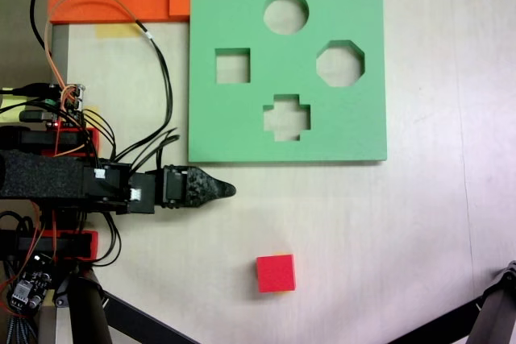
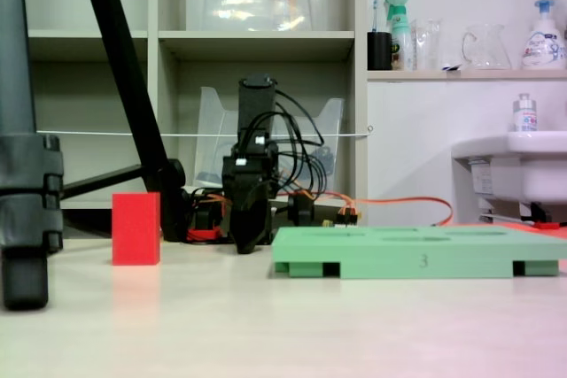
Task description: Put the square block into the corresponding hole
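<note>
Resting on the pale counter (image 1: 403, 223), a red square block (image 1: 276, 272) sits near the bottom edge in the top-down fixed view, apart from everything. Toward the top edge lies a green foam board (image 1: 363, 118), its small square hole (image 1: 232, 66) empty. The black tool (image 1: 226, 189) points from the left edge, just below the board's corner, jaws seemingly clenched together, grasping nothing.

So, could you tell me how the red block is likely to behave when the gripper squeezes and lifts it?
The red block looks like matte foam, so it is probably light and may give slightly under a squeeze. Its flat faces rest squarely on the table, so it should slide rather than roll. The matte surface likely grips well.
</note>
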